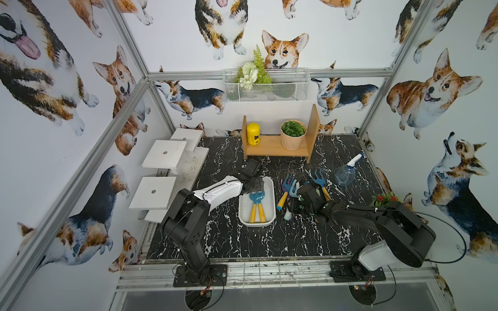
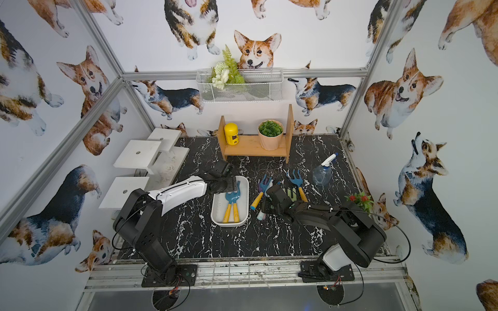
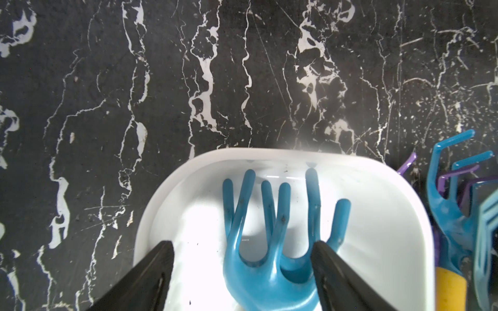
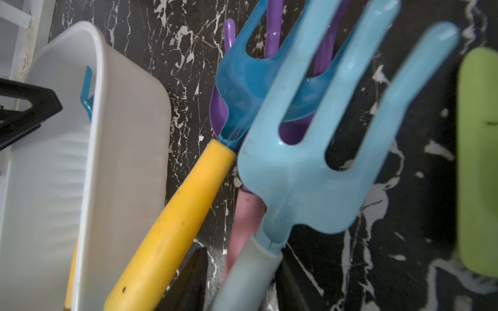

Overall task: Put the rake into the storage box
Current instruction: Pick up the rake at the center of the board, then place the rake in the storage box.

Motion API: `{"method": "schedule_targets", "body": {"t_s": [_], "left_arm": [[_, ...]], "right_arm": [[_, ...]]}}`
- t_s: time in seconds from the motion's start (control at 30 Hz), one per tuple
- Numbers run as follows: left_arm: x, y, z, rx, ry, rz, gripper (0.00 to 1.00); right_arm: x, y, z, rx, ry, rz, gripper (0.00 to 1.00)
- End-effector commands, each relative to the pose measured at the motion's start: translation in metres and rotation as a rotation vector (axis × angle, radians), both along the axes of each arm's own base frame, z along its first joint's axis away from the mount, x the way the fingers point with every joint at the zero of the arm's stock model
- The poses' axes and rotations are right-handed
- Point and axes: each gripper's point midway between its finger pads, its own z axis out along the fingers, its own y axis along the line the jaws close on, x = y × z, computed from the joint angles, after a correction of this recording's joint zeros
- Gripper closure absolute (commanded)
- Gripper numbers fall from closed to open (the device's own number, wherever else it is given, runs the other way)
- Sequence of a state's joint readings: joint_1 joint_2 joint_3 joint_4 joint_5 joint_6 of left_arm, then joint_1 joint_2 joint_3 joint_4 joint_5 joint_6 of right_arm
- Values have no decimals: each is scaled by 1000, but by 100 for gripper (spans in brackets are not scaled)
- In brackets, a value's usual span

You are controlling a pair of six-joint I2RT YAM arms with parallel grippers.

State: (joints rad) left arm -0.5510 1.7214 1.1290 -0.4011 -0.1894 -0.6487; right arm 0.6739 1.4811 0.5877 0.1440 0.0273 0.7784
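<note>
Worktop (image 1: 229, 242): black marble
Left claw (image 3: 242, 243): apart, over white plastic storage box (image 3: 269, 153)
Right claw (image 4: 244, 258): astride pale-blue plastic rake (image 4: 296, 175); grip unclear

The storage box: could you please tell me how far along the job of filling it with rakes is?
Done: two blue rakes lie in the white box. In hand: the right claw appears to grip a light-blue rake by its handle beside the box; the left claw hangs open over the box. Left outside: a yellow-handled blue rake and a purple rake under it, and another blue rake farther right.
</note>
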Motion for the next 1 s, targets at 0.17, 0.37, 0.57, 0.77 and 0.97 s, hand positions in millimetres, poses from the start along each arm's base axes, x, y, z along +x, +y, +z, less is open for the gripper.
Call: {"method": "schedule_targets", "body": {"t_s": [0.17, 0.37, 0.57, 0.77, 0.97], "left_arm": [[4, -21, 10, -79, -21, -89, 14], [9, -67, 40, -277, -104, -267, 10], [-10, -113, 94, -558, -277, -537, 7], [-32, -133, 107, -669, -278, -704, 9], [-44, -141, 107, -724, -248, -778, 11]], "right_arm": [[1, -8, 11, 10, -24, -36, 94], [1, -14, 36, 137, -115, -50, 98], [-2, -2, 88, 384, -275, 36, 100], [-5, 25, 128, 500, -354, 198, 100], [3, 52, 139, 551, -323, 304, 100]]}}
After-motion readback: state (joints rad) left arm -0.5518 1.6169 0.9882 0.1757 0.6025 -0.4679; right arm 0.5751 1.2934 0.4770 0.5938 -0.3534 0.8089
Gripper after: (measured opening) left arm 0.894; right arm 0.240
